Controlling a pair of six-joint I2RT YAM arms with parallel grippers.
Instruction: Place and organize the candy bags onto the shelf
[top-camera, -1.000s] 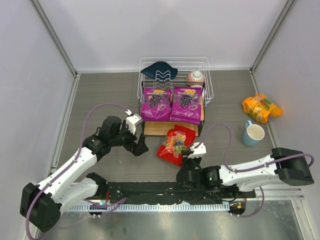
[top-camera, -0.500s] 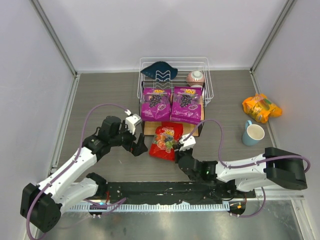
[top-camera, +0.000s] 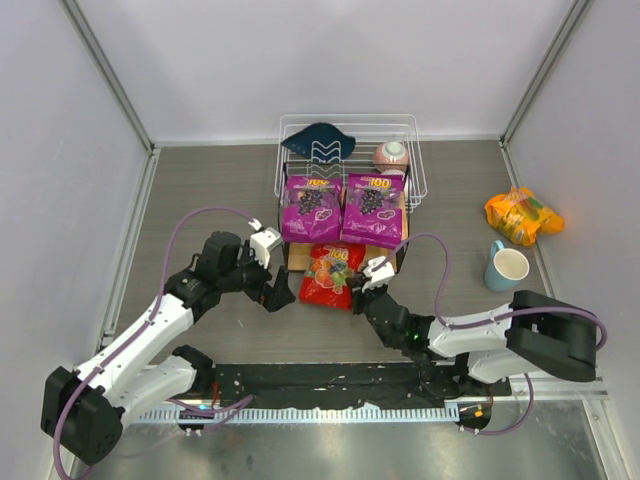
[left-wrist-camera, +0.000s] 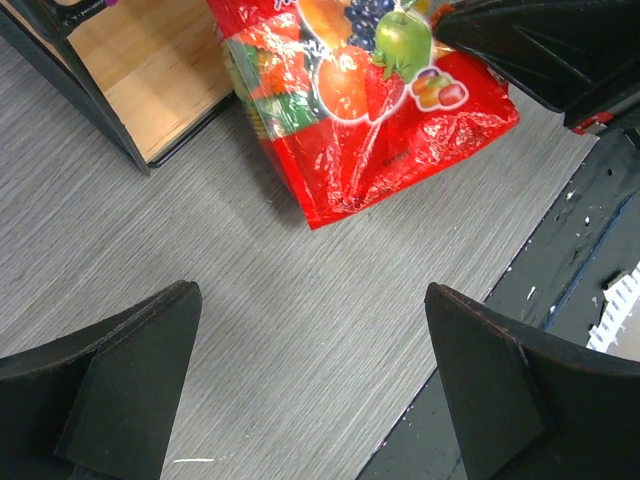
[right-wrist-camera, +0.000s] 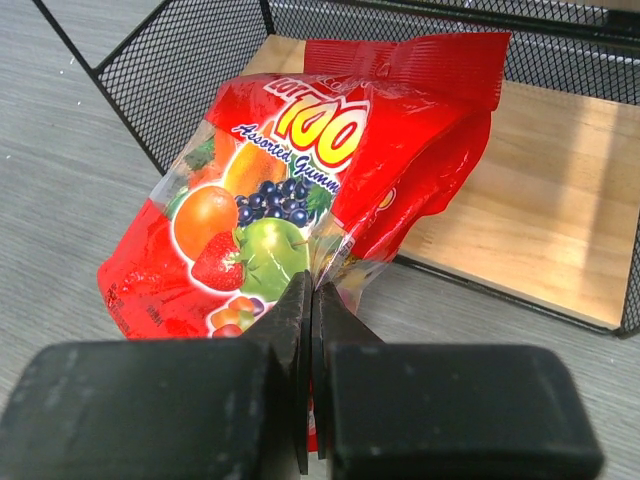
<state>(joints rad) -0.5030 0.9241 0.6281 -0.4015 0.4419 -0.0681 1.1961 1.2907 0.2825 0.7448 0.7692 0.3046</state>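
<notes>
The left gripper (top-camera: 277, 294) stands wide open and holds nothing; its own camera shows both fingers well apart over the bare table (left-wrist-camera: 250, 290), with the red bag (left-wrist-camera: 360, 110) ahead of it and a little to its right. This bag is glossy thin film with loose sweets inside, so I judge it light, soft and slippery (the contents will probably shift when it is tilted), and the flat sealed edge is the safest place to take it. The right gripper (right-wrist-camera: 312, 290) is closed tight on a thin fold of the film at the near side of the bag. The bag's far end reaches the lower board of the shelf (right-wrist-camera: 520, 200) just ahead of the fingers. Only the right wrist view shows this pinch clearly. Only the top view shows the two purple bags (top-camera: 312, 207) on the upper board, and the orange-yellow bag (top-camera: 522, 215) lying well apart to the right of the right gripper.
</notes>
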